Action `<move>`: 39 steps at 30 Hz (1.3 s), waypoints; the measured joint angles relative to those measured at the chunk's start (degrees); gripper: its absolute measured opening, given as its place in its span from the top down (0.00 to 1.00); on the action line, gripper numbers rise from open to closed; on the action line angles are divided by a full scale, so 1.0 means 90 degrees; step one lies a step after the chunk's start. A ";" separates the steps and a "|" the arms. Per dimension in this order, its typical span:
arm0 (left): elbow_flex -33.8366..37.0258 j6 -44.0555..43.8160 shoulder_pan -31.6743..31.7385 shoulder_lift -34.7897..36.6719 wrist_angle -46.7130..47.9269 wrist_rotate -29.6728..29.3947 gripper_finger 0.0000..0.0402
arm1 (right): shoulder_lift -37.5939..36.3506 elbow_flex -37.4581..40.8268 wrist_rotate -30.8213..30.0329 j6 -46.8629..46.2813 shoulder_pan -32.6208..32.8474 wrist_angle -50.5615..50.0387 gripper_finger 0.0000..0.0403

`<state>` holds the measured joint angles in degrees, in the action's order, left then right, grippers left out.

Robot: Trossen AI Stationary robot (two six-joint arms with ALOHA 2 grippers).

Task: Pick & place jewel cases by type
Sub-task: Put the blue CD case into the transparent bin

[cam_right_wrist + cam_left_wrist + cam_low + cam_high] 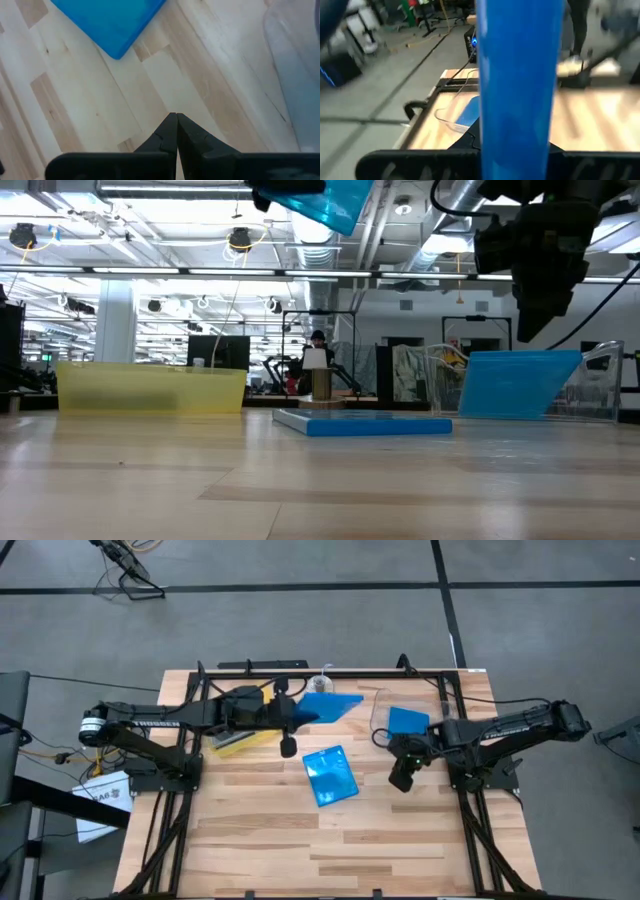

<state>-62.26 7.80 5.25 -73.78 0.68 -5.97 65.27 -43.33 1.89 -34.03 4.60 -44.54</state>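
My left gripper [298, 712] is shut on a bright blue jewel case [332, 705], held high over the far middle of the table; the low view shows that case [330, 200] at the top of the picture. A second blue jewel case [330, 776] lies flat on the table's middle [362, 423]. A third blue case [408, 721] leans inside the clear bin [520, 384]. My right gripper [400, 778] hovers shut above the table, to the right of the flat case [110, 20]. A grey-clear case is in the yellow tray. My left gripper pinches the blue case between its two fingers at the case's left end [310, 710]. It comes level from the table's left. In the left wrist view the case [517, 140] shows edge-on, running forward from between the fingers. The case is lifted clear and sticks out toward the clear bin.
A yellow translucent tray [240, 736] sits at the far left under my left arm [150, 388]. The clear bin [385, 708] stands at the far right [295, 65]. Bare wood fills the near half of the table [330, 850]. A person shows far off in the room [317, 340].
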 joint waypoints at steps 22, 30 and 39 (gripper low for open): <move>-0.0002 -0.8402 0.0264 -0.0005 -0.0667 0.1293 0.95 | 0.0001 -0.0004 0.0951 -0.0404 -0.0457 0.0002 1.00; -0.0007 -0.8510 0.0255 -0.0005 -0.1292 0.1512 0.96 | 0.0001 -0.0005 0.1013 -0.0397 -0.0461 0.0013 1.00; -0.0010 -0.7878 0.0253 -0.0055 -0.0946 0.1468 0.97 | -0.0077 -0.0005 0.0941 -0.0166 -0.0456 0.0004 1.00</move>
<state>-62.35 -63.10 7.53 -74.27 -7.83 7.24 64.58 -43.38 10.36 -35.53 0.49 -44.50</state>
